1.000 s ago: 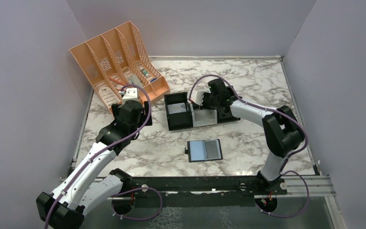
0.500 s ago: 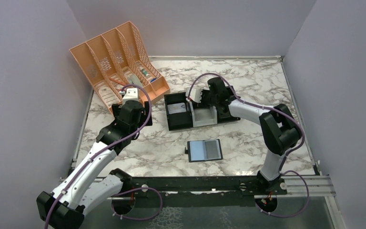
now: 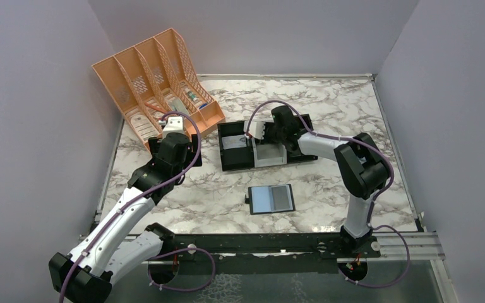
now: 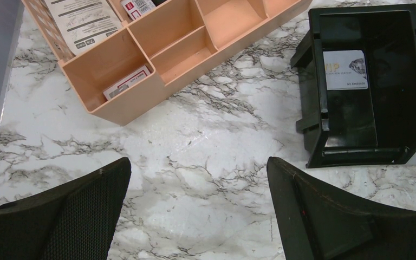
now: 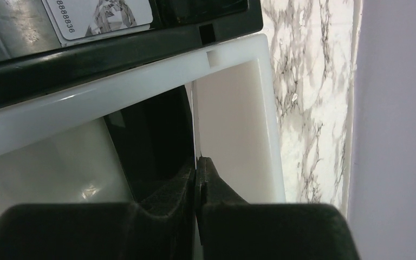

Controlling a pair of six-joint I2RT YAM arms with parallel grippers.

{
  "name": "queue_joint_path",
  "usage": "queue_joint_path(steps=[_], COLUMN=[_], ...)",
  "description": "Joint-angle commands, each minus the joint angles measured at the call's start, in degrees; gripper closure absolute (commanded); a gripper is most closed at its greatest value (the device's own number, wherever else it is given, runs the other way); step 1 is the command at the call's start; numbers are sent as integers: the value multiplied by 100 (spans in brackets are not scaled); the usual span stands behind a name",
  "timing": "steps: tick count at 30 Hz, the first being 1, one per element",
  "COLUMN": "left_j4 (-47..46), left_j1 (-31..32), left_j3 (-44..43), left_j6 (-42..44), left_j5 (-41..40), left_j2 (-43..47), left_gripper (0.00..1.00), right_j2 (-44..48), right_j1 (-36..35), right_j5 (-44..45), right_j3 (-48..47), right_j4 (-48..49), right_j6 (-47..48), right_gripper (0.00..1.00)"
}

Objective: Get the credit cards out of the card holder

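The card holder (image 3: 271,199) lies open on the marble in front of the tray, blue-grey inside, its right half darker grey. My right gripper (image 5: 196,162) is shut on a thin dark credit card (image 5: 157,135), held edge-on over the white middle compartment (image 5: 233,124) of the tray; from above the gripper (image 3: 267,134) hides that card. A white credit card (image 4: 345,69) (image 3: 232,143) lies flat in the tray's black left compartment. My left gripper (image 4: 197,162) hangs open over bare marble left of the tray, with nothing between its fingers.
The black-and-white tray (image 3: 237,165) stands mid-table. An orange file organiser (image 3: 158,82) with papers and small boxes stands at the back left, close behind my left gripper (image 3: 172,134). Purple walls close in both sides and the back.
My right arm has swung left and its wrist has settled lower over the tray's white compartment, still shut on the card. The left arm and the card holder have not moved.
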State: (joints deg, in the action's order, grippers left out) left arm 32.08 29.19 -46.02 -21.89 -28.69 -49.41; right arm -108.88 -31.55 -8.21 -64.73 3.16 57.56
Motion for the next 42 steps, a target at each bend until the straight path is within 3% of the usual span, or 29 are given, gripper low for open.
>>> queue_joint_path(steps=[1, 12, 30, 42], left_j4=[32, 30, 34, 27], left_j1=[-36, -38, -36, -36], left_j3=[83, 82, 84, 84], left_j6=[79, 88, 97, 106], left_j5=[-94, -87, -31, 3], left_j2=[-1, -69, -104, -148], left_gripper=[1, 1, 1, 1], right_j2=[-94, -95, -266, -232], right_j1=[-44, -131, -141, -142], right_j5=[199, 422, 752, 576], right_j3=[-213, -422, -529, -562], right_j4=[261, -337, -520, -786], right_j6=[195, 56, 89, 95], right_gripper=[98, 95, 95, 83])
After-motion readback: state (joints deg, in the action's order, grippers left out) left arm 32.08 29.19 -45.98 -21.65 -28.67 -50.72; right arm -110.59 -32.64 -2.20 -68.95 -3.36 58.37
